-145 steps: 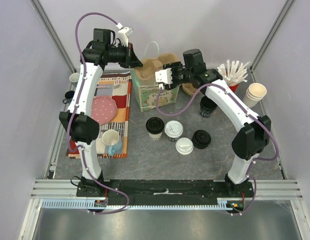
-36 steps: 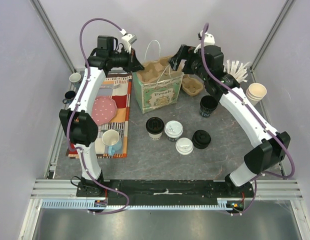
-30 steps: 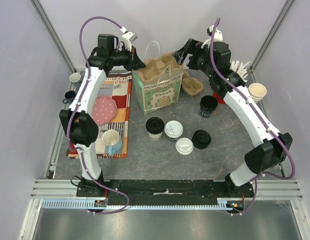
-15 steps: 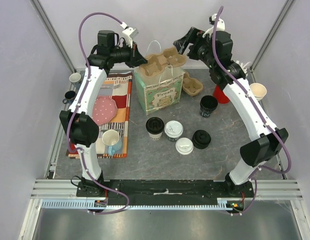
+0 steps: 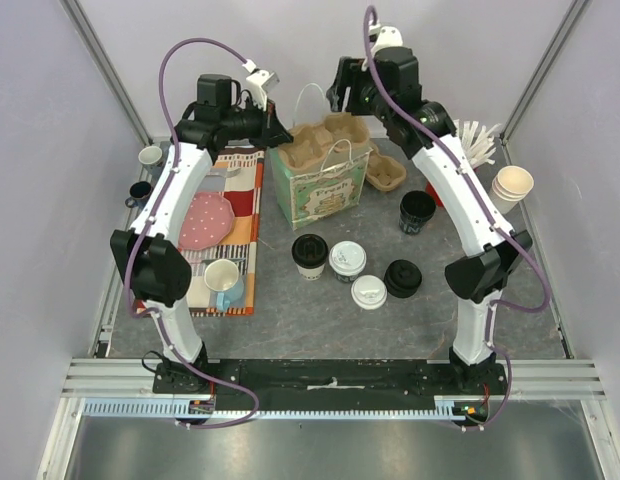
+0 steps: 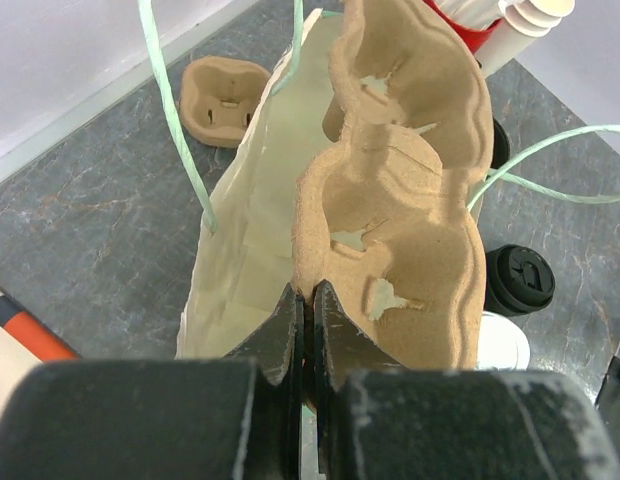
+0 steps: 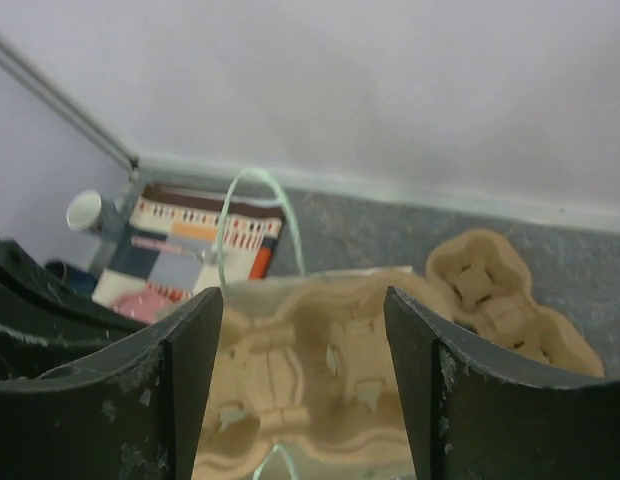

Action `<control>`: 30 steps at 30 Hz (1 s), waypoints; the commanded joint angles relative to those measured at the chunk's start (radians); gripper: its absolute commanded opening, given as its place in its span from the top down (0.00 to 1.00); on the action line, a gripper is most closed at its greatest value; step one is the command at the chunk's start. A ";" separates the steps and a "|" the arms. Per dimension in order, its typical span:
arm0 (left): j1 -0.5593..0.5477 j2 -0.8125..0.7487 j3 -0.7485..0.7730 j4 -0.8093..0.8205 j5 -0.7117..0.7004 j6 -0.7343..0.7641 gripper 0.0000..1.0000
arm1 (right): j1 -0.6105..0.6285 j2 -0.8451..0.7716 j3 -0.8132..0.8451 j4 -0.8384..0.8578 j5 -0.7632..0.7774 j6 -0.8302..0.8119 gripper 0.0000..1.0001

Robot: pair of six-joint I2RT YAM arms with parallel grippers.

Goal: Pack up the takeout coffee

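One takeout coffee cup with a white lid and a loose white lid are on the table in front of the paper bag [image 5: 320,185]; one white lid [image 6: 502,340] shows in the left wrist view. A brown cardboard cup carrier [image 5: 325,138] rests across the bag's mouth. My left gripper [image 6: 302,295] is shut on the near edge of the carrier [image 6: 390,230], at its left end [image 5: 275,135] in the top view. My right gripper [image 5: 345,100] hangs open above the carrier's far end. The carrier [image 7: 300,380] lies below its spread fingers [image 7: 302,300], apart from them.
A black-lidded cup [image 5: 309,252], a loose black lid [image 5: 402,277] and a lidless black cup [image 5: 417,211] stand near the coffee. A second carrier [image 5: 383,172] lies right of the bag. Stirrers in a red cup [image 5: 470,148] and stacked cups [image 5: 512,187] are far right; a patterned mat [image 5: 225,215] is left.
My right arm has risen higher above the carrier, and its jaws have widened somewhat. My left gripper keeps its hold on the carrier atop the bag.
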 commanded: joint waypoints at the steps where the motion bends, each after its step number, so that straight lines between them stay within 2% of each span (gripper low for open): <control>1: -0.011 -0.090 -0.030 0.050 -0.064 0.053 0.98 | 0.077 -0.013 -0.014 -0.125 -0.034 -0.088 0.27; 4: -0.011 -0.072 0.004 0.047 -0.080 0.093 0.98 | 0.091 0.022 0.015 -0.165 -0.022 -0.098 0.29; 7: -0.014 -0.062 0.016 0.033 -0.083 0.195 0.98 | 0.097 0.091 0.058 -0.185 -0.031 -0.121 0.37; 11: -0.017 -0.105 -0.047 0.027 -0.092 0.269 0.98 | 0.096 0.116 0.082 -0.197 -0.037 -0.154 0.38; 15: -0.002 -0.113 -0.055 0.048 -0.051 0.236 0.98 | 0.097 0.108 0.070 -0.200 -0.042 -0.183 0.39; 17: -0.006 -0.113 -0.045 0.050 0.015 0.251 0.98 | 0.099 0.107 0.072 -0.209 -0.040 -0.206 0.37; 25: -0.013 -0.085 -0.042 0.106 -0.009 0.184 0.98 | 0.097 0.199 0.118 -0.245 -0.086 -0.201 0.37; 27: -0.016 -0.073 -0.019 0.117 -0.001 0.177 0.98 | 0.097 0.213 0.141 -0.245 -0.063 -0.200 0.41; 28: -0.016 -0.069 -0.012 0.116 0.011 0.177 0.98 | 0.097 0.228 0.153 -0.243 -0.054 -0.194 0.48; 30: -0.019 -0.059 0.001 0.113 0.012 0.180 0.98 | 0.096 0.239 0.193 -0.231 -0.057 -0.191 0.53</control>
